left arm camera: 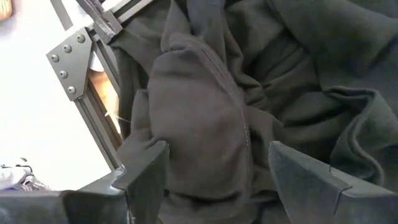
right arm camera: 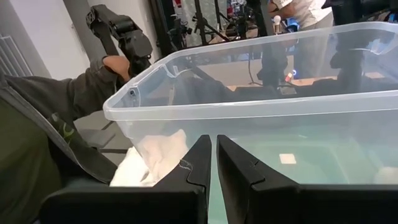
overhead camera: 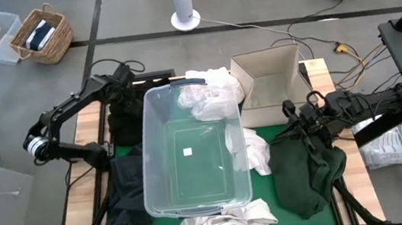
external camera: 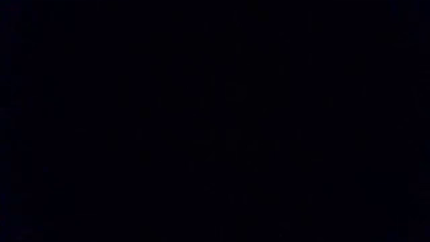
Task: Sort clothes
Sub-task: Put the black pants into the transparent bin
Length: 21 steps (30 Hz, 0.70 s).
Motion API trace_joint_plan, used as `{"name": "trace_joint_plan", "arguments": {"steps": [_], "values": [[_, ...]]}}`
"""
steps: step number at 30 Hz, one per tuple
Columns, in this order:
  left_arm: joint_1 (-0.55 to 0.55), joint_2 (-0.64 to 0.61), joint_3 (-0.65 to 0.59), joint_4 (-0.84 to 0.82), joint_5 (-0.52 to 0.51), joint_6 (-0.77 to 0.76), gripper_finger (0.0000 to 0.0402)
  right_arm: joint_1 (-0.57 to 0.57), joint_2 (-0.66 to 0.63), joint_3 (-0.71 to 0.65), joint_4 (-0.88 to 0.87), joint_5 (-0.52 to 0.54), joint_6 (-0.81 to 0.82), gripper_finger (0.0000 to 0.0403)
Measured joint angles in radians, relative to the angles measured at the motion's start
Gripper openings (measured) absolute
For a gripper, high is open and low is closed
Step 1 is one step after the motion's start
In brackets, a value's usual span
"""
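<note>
A heap of black clothes (left arm camera: pixel 205 106) lies at the table's far left corner. My left gripper (left arm camera: pixel 217 155) hangs just over it, pointing steeply down and open, with one finger on each side of a seamed hump of cloth. More black clothes (overhead camera: pixel 127 198) lie along the left edge. White clothes (overhead camera: pixel 214 95) lie against the clear tub's far end. Other white clothes lie at its right wall (right arm camera: pixel 149 162) and at its near end (overhead camera: pixel 226 224). A dark green garment (overhead camera: pixel 309 176) lies under my right gripper (right arm camera: pixel 214 146), which is shut and level and points at the tub's wall. My left gripper stands open astride the seamed hump (left arm camera: pixel 211 124) of the black garment, coming from above. Whether its fingers (left arm camera: pixel 149 174) touch the cloth I cannot tell. The garment lies slack on the heap.
The clear tub (overhead camera: pixel 158 202) fills the table's middle. A cardboard box (overhead camera: pixel 270 81) stands open at the far right. The table's metal frame corner (left arm camera: pixel 71 62) is close beside the left gripper. On the floor beyond are a wicker basket (overhead camera: pixel 42 36) and a fan base (overhead camera: pixel 186 20). The low view is black.
</note>
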Motion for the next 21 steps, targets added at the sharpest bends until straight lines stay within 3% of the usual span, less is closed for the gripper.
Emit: {"name": "trace_joint_plan", "arguments": {"steps": [21], "values": [[-0.003,0.163,-0.135,0.186,0.000,0.036,0.0245,0.000,-0.001,0.000,0.000,0.000,0.024,0.0018]]}}
